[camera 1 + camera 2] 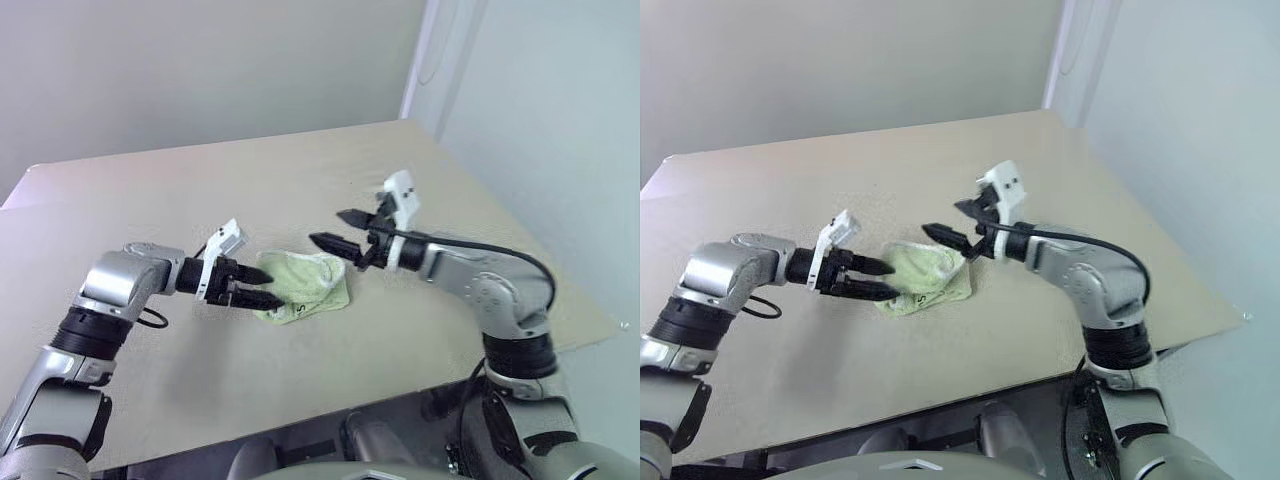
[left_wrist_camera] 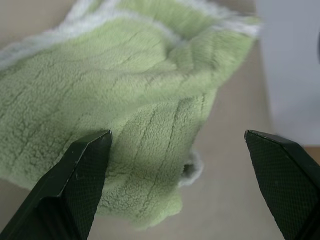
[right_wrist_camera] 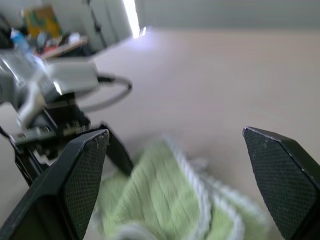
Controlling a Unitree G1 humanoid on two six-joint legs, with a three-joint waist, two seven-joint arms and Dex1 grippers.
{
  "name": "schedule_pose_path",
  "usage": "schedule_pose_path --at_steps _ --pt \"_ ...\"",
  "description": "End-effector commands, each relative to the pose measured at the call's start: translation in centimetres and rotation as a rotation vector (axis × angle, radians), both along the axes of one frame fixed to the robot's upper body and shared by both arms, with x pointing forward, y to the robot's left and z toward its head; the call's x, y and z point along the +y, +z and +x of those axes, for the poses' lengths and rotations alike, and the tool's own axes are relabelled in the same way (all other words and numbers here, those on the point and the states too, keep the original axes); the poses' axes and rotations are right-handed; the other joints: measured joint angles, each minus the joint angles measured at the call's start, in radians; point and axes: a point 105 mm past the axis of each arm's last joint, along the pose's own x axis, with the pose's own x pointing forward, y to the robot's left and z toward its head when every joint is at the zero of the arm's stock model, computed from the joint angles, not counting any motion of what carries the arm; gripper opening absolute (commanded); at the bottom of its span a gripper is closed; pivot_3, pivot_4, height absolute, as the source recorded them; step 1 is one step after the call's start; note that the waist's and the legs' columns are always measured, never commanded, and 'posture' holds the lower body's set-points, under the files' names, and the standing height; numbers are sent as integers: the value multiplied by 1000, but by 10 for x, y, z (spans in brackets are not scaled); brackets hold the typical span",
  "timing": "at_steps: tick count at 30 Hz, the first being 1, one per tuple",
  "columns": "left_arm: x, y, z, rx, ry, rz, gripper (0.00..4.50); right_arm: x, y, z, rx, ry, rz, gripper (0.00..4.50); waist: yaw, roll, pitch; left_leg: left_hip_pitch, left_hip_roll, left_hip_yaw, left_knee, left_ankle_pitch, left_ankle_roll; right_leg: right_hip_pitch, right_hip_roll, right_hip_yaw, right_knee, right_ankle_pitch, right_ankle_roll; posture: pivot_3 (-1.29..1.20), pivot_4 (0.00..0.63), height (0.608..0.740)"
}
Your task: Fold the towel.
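The towel (image 1: 305, 285) lies bunched and partly folded on the table (image 1: 300, 180), near its middle, with white edging showing along its folds. The left gripper (image 1: 262, 287) is just left of the towel, its fingers spread wide and holding nothing, their tips at the towel's left edge. The right gripper (image 1: 340, 230) hangs above the towel's far right side, clear of the cloth, its fingers also wide and empty.

A beige table (image 1: 300, 170) stands against plain pale walls (image 1: 200, 60).
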Motion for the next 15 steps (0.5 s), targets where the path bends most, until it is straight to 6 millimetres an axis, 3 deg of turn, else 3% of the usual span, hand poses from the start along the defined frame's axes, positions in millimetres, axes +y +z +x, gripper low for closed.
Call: schedule_pose_path --at_steps 1,9,15 --pt "-4 1 -3 -56 -41 20 4484 12 -5 4 -20 19 -32 4500 -2 0 0 0 0 1 0 0 0 0 -1 0 0 0 0 0 0 740" --pt "4 -11 -6 -80 -57 64 4484 14 -76 1 83 0 -265 4500 -4 0 0 0 0 0 0 0 0 0 0 0 1 -1 1 0 0 740" --pt "8 -18 -7 -79 -63 59 4484 -3 -93 15 31 -109 -367 4500 -6 0 0 1 -1 1 1 0 0 0 0 0 1 -1 1 0 0 740"
